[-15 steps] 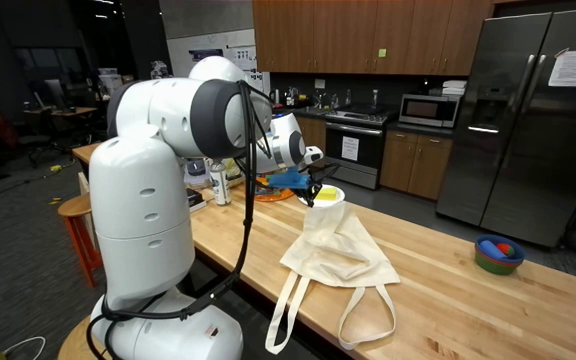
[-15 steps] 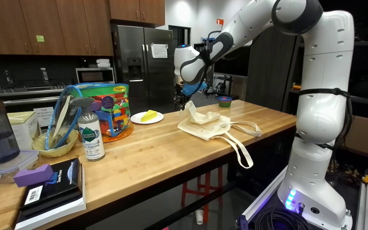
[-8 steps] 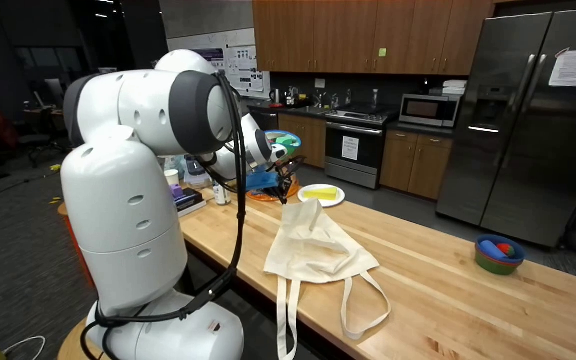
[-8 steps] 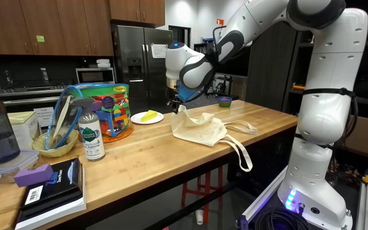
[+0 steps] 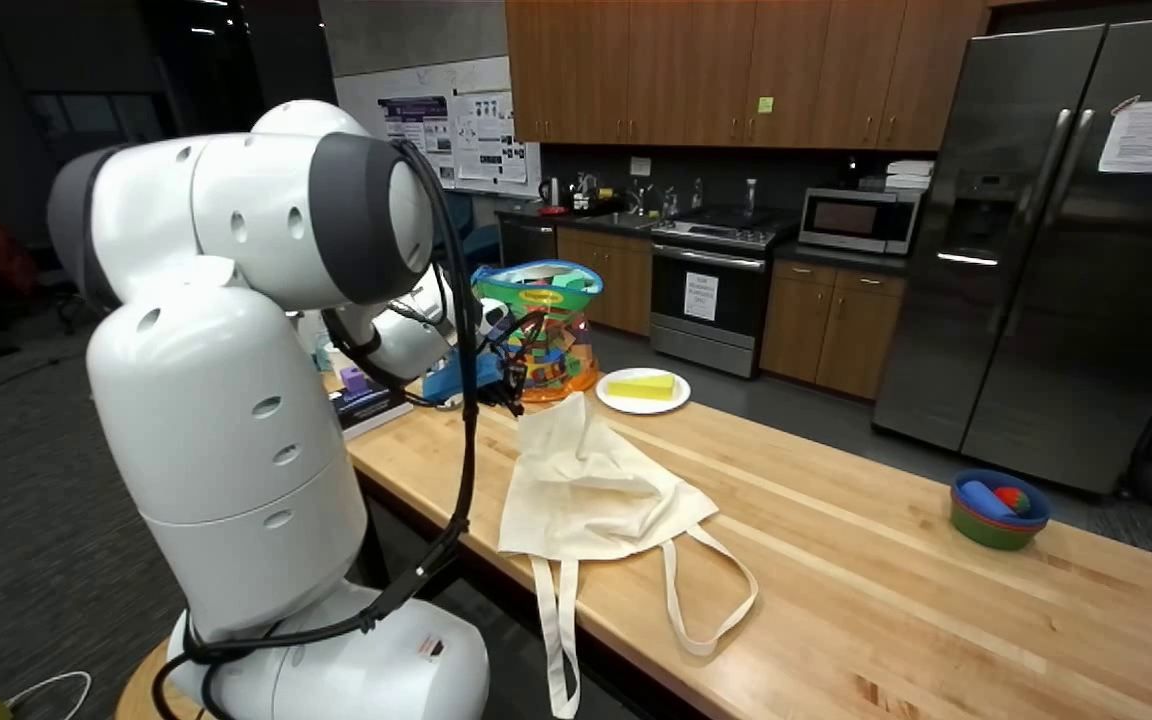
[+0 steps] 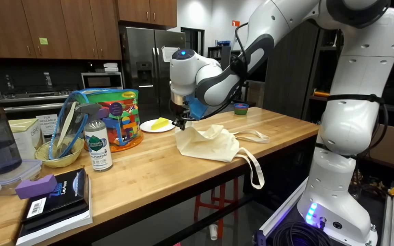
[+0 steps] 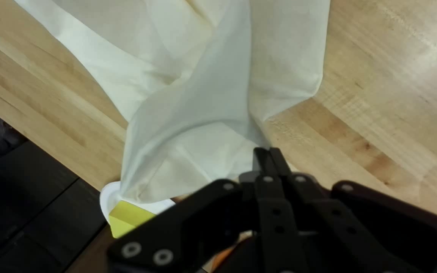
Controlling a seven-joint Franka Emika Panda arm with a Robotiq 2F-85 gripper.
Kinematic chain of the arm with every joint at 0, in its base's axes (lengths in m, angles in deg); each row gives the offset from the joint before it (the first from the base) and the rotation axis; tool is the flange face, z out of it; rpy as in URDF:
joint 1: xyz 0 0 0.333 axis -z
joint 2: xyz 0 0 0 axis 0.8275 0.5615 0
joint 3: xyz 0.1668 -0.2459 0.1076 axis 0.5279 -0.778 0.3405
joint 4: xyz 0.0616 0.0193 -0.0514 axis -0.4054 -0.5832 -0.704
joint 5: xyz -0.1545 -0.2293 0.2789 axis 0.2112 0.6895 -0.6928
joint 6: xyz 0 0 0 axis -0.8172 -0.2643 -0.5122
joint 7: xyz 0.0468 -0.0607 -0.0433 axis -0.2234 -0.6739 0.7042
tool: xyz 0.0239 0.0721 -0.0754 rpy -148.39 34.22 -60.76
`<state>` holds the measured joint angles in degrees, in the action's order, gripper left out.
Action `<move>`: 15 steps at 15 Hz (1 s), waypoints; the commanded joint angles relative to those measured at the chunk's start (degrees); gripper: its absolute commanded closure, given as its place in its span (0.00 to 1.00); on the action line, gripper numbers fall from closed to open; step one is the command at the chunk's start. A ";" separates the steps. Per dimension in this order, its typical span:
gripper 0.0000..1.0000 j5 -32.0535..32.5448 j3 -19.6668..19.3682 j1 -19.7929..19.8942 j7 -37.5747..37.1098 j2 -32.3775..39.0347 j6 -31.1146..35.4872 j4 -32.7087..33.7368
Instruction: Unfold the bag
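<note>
The cream cloth bag [image 5: 596, 490] lies creased on the wooden table [image 5: 886, 560], its far end drawn up to my gripper [image 5: 516, 408]. In the wrist view, the bag [image 7: 188, 106] runs to a narrow point between my fingertips, with a loose fold hanging to the left. My gripper [image 7: 267, 149] is shut on that edge. Both exterior views show the bag [image 6: 210, 145] lifted near the gripper [image 6: 180, 126] and resting on the table elsewhere. One strap [image 5: 558, 630] hangs over the table's near edge; the other strap [image 5: 711, 630] loops on the tabletop.
A white plate [image 6: 145, 127] with a yellow wedge [image 6: 159, 123] stands close to the gripper. Beyond it is a colourful packet bag [image 6: 121, 116] of blocks. A spray bottle [image 6: 97, 150], books [image 6: 60, 205] and stacked bowls [image 5: 999, 535] also stand on the table.
My gripper has moved along the table, away from the bowls and toward the colourful packet bag, dragging the cloth bag along. The plate has come fully into view.
</note>
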<state>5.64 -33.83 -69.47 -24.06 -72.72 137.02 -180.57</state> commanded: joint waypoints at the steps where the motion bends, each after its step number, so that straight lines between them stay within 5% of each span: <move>1: 1.00 2.86 1.27 -0.43 -1.05 -1.64 -0.61 -2.15; 9: 1.00 0.44 -0.62 1.61 0.14 -0.51 -1.82 -0.60; 10: 0.94 -0.72 -1.42 2.29 1.19 -0.57 -1.58 -0.48; 11: 0.99 -1.56 -2.19 2.99 1.76 -0.45 -1.28 -0.17; 12: 0.73 -2.67 -3.10 3.83 2.73 -0.02 -1.23 0.45; 13: 0.71 -3.40 -3.90 4.61 3.42 0.41 -1.40 1.07; 14: 0.95 -4.78 -4.90 5.56 4.69 0.96 -1.24 1.70; 15: 0.96 -6.48 -6.02 6.60 6.37 1.61 -1.11 2.46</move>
<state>2.85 -37.38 -65.03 -21.98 -72.53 136.23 -180.42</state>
